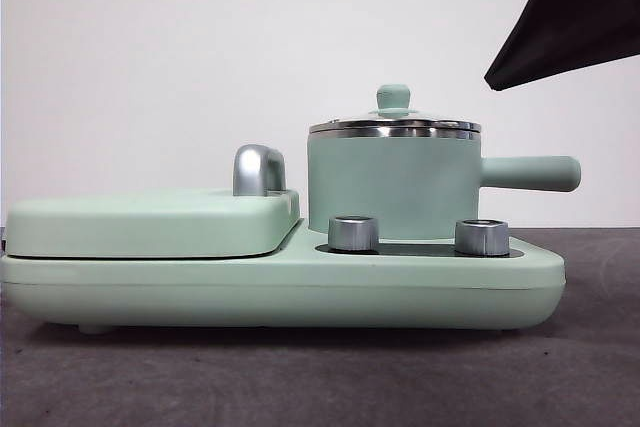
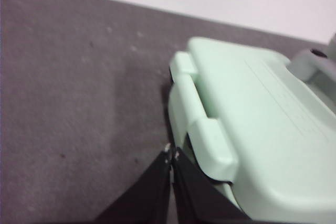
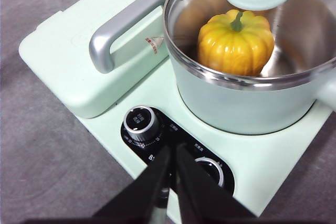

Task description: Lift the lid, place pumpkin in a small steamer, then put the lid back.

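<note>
Both grippers closed, holding nothing. Right gripper (image 3: 172, 153) hangs above the knob side of the steamer (image 3: 247, 106), nearer arm; left gripper (image 2: 171, 155) waits off the flat cover's (image 2: 262, 108) far end. Pumpkin (image 3: 236, 43) sits inside the steamer, stem up, lid (image 1: 394, 125) seated on its rim. Task looks done; I only need to back off.

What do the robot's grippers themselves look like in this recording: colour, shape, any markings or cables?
Both look alike. The left gripper and the right gripper each have two matte black jaws, broad at the base and tapering to thin tips. No markings or cables show. In the front view, one arm shows only as a black angular wedge.
</note>
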Available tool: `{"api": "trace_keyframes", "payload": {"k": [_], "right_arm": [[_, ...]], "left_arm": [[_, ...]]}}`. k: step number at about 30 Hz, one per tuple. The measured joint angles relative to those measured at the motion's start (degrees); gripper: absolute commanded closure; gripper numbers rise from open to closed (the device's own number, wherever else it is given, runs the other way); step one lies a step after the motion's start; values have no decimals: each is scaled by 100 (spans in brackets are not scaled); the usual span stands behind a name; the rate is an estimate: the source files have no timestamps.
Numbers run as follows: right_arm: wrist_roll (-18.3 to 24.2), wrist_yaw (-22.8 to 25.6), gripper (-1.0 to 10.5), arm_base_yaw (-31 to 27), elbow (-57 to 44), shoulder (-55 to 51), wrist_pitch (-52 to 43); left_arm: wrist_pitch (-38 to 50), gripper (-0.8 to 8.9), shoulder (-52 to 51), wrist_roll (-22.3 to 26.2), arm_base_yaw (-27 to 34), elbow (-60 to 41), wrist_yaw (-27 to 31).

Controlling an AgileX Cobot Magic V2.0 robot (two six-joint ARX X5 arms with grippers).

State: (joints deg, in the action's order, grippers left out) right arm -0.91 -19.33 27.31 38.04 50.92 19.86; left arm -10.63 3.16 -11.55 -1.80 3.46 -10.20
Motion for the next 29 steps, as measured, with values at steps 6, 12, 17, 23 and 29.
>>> {"api": "trace_keyframes", "payload": {"k": [6,12,17,23,29], "right_arm": [[0,0,928,0,0,-2,-13],[0,0,928,0,0,-4,-44],[0,-2,928,0,0,-4,-44],[0,-2,928,0,0,-4,-44],[0,0,928,0,0,-4,-44]], "left_arm": [[216,807,-295,107,52,-162,17],[225,807,-295,566,59,-162,24],[227,807,-295,656,59,-162,22],[225,807,-295,669,59,-162,22],[227,807,-295,669,59,-162,22]]}}
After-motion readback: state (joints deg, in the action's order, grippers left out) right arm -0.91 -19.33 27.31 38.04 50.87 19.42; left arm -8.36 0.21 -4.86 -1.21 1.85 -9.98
